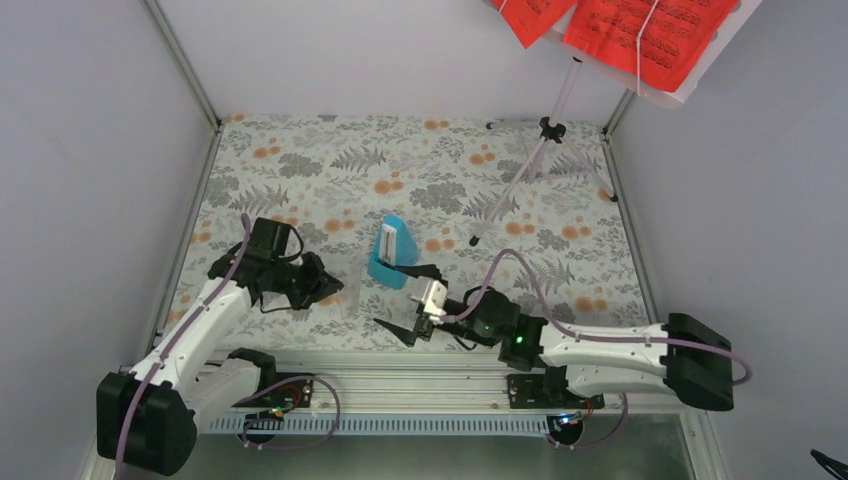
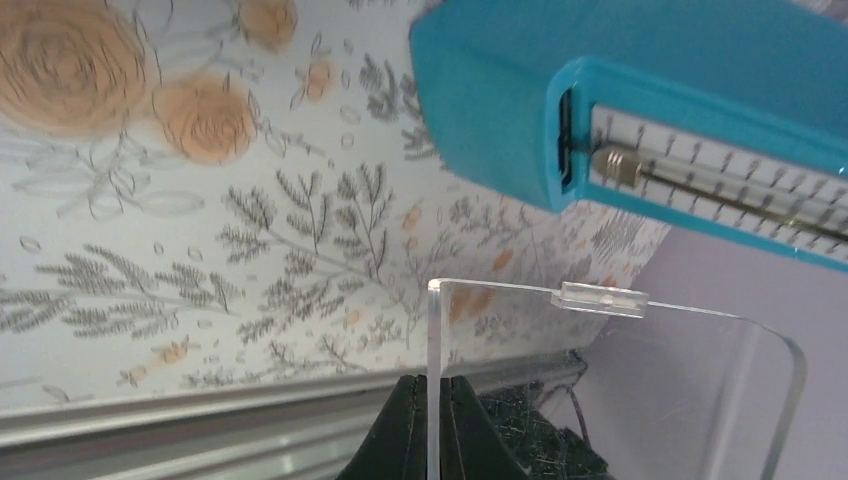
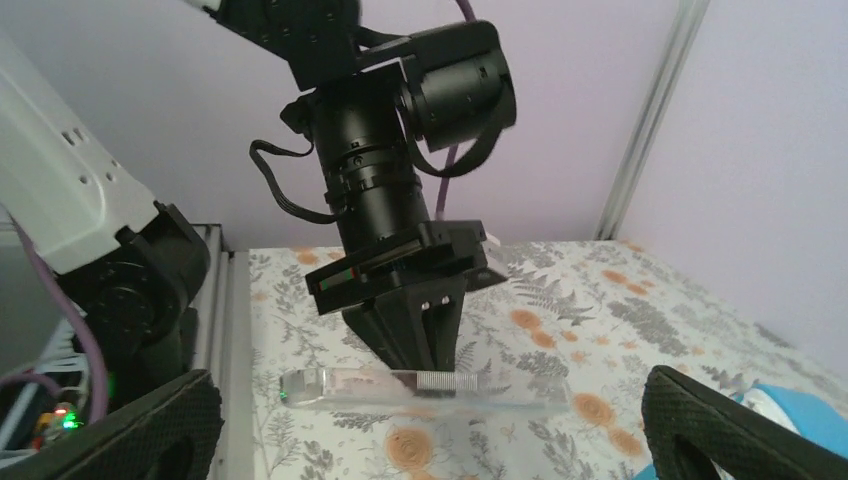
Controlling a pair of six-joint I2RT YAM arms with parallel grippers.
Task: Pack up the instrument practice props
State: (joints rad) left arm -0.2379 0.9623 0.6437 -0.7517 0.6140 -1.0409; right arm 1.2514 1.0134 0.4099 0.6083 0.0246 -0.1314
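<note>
The light-blue metronome point(image 1: 392, 255) stands mid-table; it also shows in the left wrist view point(image 2: 600, 110) and at the right wrist view's lower right edge point(image 3: 800, 412). The lilac tripod music stand point(image 1: 545, 140) stands at the back right, with red sheet-music pages point(image 1: 640, 30) on its desk. My left gripper point(image 1: 325, 288) is shut on the edge of a clear plastic panel point(image 2: 600, 390), left of the metronome. My right gripper point(image 1: 410, 300) is wide open and empty just in front of the metronome. It faces the left gripper point(image 3: 415, 345) and the clear panel point(image 3: 420, 386).
The table has a floral cloth point(image 1: 330, 170). A metal rail point(image 1: 400, 375) runs along the near edge. Frame posts point(image 1: 185, 65) and lilac walls close in the left, back and right sides. One stand leg point(image 1: 500, 205) reaches towards the table's middle.
</note>
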